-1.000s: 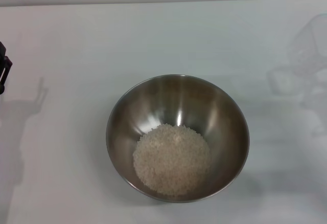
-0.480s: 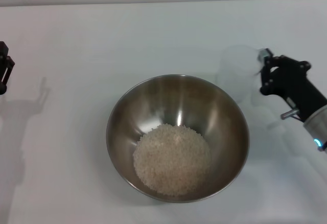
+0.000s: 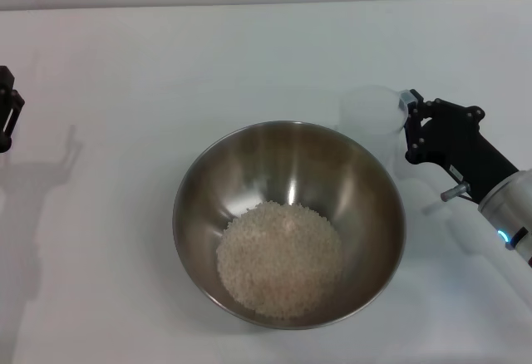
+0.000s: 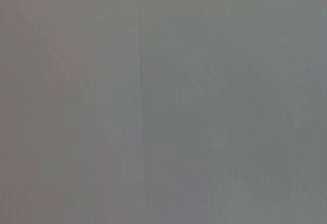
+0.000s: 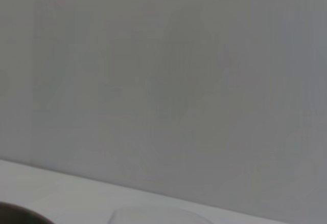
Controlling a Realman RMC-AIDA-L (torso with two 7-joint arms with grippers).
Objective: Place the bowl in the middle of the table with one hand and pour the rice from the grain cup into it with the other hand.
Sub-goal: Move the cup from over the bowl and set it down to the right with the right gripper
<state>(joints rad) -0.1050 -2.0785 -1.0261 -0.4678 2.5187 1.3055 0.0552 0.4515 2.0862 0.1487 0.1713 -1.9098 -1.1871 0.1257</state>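
The steel bowl (image 3: pixel 208 183) sits in the middle of the white table (image 3: pixel 116 65) and holds a heap of off-white rice (image 3: pixel 279 258). My right gripper (image 3: pixel 410 128) is at the bowl's far right side, shut on the handle of the translucent grain cup (image 3: pixel 371 118). The cup is upright, just beyond the bowl's rim, and I see no rice in it. My left gripper (image 3: pixel 7 119) is at the table's far left edge, mostly cut off. The right wrist view shows a sliver of the bowl rim (image 5: pixel 15 216) and a grey wall.
The white table surface surrounds the bowl on every side. A grey wall runs along the table's far edge (image 3: pixel 266 2). The left wrist view shows only a plain grey surface.
My right gripper has come in from the right edge with the cup and moved left, close to the bowl's rim. The bowl, the rice and the left gripper have not moved.
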